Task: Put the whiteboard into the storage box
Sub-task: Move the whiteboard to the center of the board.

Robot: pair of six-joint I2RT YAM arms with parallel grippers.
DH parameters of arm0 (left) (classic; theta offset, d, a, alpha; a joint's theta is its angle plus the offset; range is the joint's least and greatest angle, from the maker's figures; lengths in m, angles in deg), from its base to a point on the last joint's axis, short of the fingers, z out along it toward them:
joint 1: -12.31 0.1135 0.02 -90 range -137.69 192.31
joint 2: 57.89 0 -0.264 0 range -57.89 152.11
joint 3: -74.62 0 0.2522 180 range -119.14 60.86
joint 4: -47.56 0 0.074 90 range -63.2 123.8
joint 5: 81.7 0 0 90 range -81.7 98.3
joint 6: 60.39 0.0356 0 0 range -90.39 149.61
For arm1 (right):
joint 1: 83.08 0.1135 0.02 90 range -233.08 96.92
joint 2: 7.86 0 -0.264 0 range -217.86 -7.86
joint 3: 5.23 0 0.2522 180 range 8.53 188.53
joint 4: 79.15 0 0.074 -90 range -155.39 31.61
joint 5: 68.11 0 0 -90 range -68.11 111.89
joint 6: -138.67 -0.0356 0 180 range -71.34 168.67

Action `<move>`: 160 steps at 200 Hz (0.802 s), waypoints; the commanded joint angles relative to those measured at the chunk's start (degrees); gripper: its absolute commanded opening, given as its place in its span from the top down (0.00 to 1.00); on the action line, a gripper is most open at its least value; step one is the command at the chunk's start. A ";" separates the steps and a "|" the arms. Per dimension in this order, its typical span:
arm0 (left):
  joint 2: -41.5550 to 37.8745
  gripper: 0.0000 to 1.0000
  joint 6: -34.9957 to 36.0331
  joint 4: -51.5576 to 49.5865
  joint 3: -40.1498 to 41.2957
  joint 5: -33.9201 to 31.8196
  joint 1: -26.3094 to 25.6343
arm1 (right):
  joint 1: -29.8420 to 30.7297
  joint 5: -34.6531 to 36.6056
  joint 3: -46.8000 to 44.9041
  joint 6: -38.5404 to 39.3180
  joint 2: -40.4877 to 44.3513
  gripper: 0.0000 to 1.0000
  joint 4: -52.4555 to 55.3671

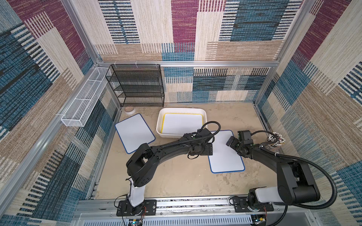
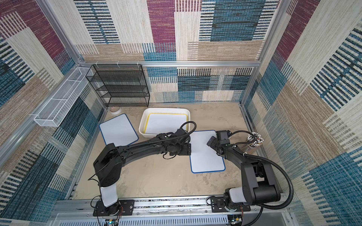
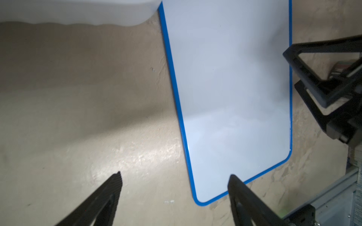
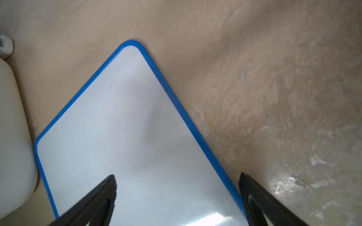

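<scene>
A blue-rimmed whiteboard (image 1: 225, 156) (image 2: 205, 156) lies flat on the tan floor, just in front of the right end of the white storage box (image 1: 182, 109) (image 2: 166, 109). A yellow-rimmed whiteboard (image 1: 183, 124) lies inside the box. My left gripper (image 3: 175, 176) hangs open over the blue board's left edge (image 3: 231, 78), one finger over the board, the other over bare floor. My right gripper (image 1: 231, 141) (image 4: 177, 176) is open above the board's right edge (image 4: 117, 137), straddling the blue rim. Neither gripper holds anything.
A second blue-rimmed whiteboard (image 1: 135, 133) lies left of the box. A black mesh rack (image 1: 137, 86) stands at the back wall, a white wire basket (image 1: 84, 101) hangs on the left wall. A cup of markers (image 1: 275, 140) stands by the right wall, close to the right arm.
</scene>
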 commanded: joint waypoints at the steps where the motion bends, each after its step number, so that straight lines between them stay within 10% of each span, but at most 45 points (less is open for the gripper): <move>1: 3.55 0.12 -4.96 0.91 -2.87 -3.78 -0.52 | -0.35 -0.99 -0.46 0.36 -0.23 0.00 -1.88; 160: 16.80 0.13 -6.27 0.45 -12.70 -1.35 -1.18 | -0.35 -14.41 -8.05 0.67 2.40 0.00 -2.61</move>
